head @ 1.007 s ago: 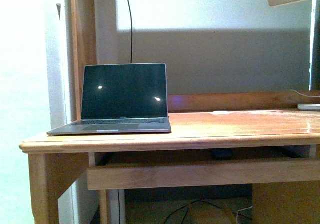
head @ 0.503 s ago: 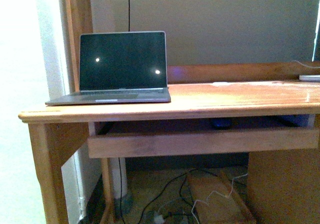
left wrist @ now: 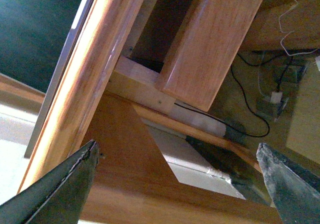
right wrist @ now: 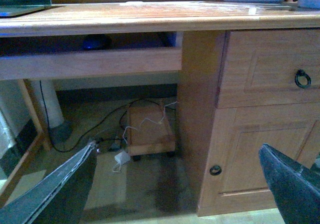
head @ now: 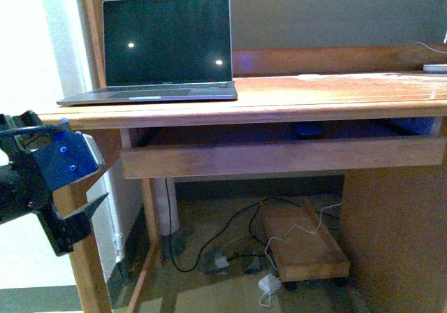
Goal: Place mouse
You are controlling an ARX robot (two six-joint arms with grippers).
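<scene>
Both arms' jaws apart; rounded dark mouse [right wrist: 95, 42] in flat wooden tray [right wrist: 90, 64]

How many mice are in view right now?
1. The mouse sits on the keyboard tray under the desktop, right of the laptop. Others could be hidden deeper in the tray.

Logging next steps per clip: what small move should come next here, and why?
Probably ease the left claw toward the keyboard tray to pull it out, as the mouse lies on it under the desktop. Both claws are open and empty, and the left claw is off by the desk leg.
</scene>
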